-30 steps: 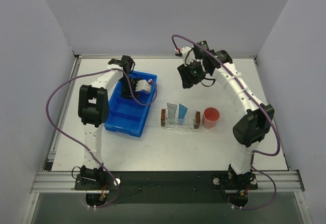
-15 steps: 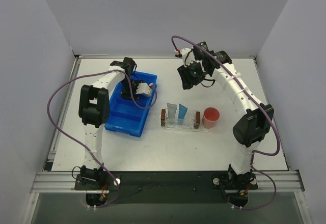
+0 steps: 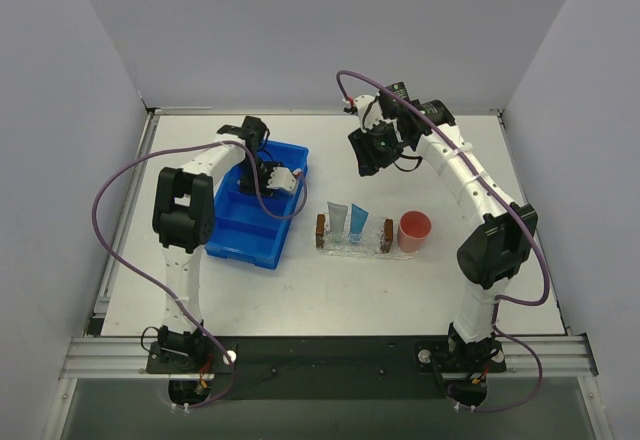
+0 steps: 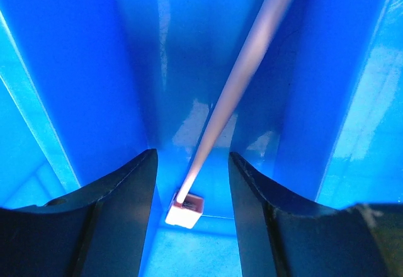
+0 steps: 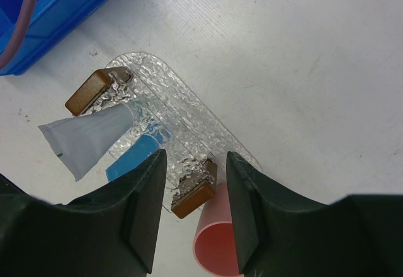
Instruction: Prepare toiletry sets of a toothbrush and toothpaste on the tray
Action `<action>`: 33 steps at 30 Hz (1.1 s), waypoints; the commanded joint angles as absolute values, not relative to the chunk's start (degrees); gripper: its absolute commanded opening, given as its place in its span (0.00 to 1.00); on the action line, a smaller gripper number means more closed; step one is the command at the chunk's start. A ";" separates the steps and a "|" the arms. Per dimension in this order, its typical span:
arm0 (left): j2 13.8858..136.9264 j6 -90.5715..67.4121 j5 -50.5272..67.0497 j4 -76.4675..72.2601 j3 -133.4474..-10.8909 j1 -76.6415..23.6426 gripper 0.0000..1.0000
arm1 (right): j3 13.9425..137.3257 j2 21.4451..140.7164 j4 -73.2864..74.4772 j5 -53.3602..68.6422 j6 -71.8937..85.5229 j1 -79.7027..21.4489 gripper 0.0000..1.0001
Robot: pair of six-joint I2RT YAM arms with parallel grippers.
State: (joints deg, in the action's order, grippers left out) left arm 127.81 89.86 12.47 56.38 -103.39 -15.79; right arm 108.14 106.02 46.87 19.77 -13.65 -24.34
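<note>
Both grippers have their jaws spread. The left gripper [image 4: 192, 163] is down inside the blue bin [image 3: 240, 235], 1 finger on each side of the toothbrush [image 4: 239, 82] with a gap on both sides, so nothing is pinched. The 1 pink-lilac toothbrush leans up from the bin floor, hemmed in by the bin's walls. The right gripper [image 5: 194, 160] hangs above the table [image 3: 330, 290] over the tray [image 5: 189, 110], holding nothing. On the 1 clear tray, 2 toothpaste tubes stand side by side, 1 grey-blue [image 5: 88, 138] and 1 brighter blue [image 5: 135, 154], their flat tails pointing up. They sit between 2 brown blocks [image 5: 94, 91]. 1 pink cup [image 5: 214, 239] stands just beside the tray's end.
</note>
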 commanded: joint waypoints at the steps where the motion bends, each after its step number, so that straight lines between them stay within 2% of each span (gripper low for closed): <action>1: 131.83 91.93 14.85 53.61 -99.84 -15.82 0.60 | 107.40 104.06 47.29 19.16 -13.97 -24.26 0.38; 8: 132.10 91.67 14.77 54.05 -100.28 -15.73 0.57 | 107.14 103.54 47.28 18.37 -14.50 -24.70 0.38; 13: 131.49 91.32 14.68 53.09 -99.06 -15.82 0.36 | 107.14 103.27 47.20 17.84 -14.68 -25.31 0.38; 22: 127.01 88.69 14.59 46.50 -93.52 -15.82 0.20 | 106.26 102.48 47.20 17.05 -15.29 -26.28 0.38; 27: 125.25 86.31 14.76 46.14 -93.60 -15.82 0.01 | 106.17 102.39 47.20 17.05 -15.47 -26.81 0.37; 33: 122.61 84.82 16.34 47.02 -94.83 -15.56 0.00 | 106.00 102.22 47.11 17.05 -15.64 -27.16 0.36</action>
